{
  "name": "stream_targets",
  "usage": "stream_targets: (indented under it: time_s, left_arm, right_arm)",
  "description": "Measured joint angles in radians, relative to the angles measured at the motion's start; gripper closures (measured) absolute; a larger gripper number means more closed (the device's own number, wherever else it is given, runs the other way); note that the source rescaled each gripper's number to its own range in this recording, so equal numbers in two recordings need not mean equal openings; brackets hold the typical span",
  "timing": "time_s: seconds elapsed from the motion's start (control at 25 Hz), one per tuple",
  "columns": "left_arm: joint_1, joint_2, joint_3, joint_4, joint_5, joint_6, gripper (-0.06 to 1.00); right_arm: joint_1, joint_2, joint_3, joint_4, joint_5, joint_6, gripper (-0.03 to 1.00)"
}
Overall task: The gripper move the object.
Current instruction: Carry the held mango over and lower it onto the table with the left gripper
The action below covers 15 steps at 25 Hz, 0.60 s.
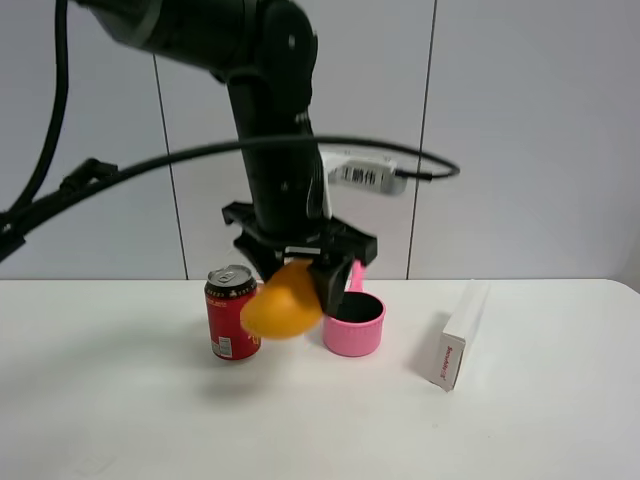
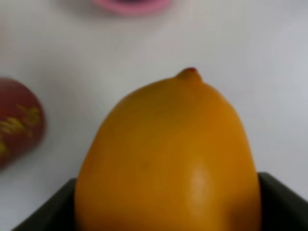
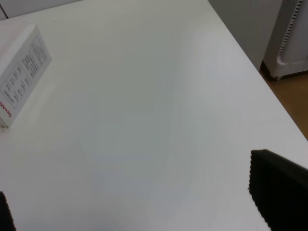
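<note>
The yellow-orange mango [image 1: 283, 300] hangs in my left gripper [image 1: 300, 268], the black claw on the thick black arm, which is shut on it and holds it above the white table [image 1: 520, 430] between the red can [image 1: 231, 312] and the pink cup [image 1: 353, 322]. In the left wrist view the mango [image 2: 168, 159] fills the frame, its tip pointing away. My right gripper [image 3: 144, 211] is open and empty over bare table; both fingers show. It is out of the exterior view.
A white box [image 1: 458, 335] lies right of the cup and also shows in the right wrist view [image 3: 19, 72]. The can [image 2: 17, 120] and cup [image 2: 131, 6] sit beside the mango. The table's edge, with floor and a white appliance [image 3: 291, 38], is beside my right gripper.
</note>
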Motion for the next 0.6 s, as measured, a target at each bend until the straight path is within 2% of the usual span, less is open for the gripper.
stream_targets:
  time_s: [0.12,0.28,0.4,0.6]
  left_arm:
    - [-0.001,0.0,-0.181,0.06,0.096,0.029,0.94]
    - [0.017,0.0,-0.381,0.156,0.111,0.106,0.94]
    - [0.066,-0.001,-0.461,0.178,0.113,0.183,0.94]
    - [0.186,-0.001,-0.485,0.177,0.075,0.263,0.94]
  right_arm:
    - [0.0,0.0,0.0,0.0,0.0,0.0,-0.03]
    - [0.0,0.0,0.0,0.0,0.0,0.0,-0.03]
    - [0.0,0.0,0.0,0.0,0.0,0.0,-0.03]
    - [0.0,0.0,0.0,0.0,0.0,0.0,-0.03]
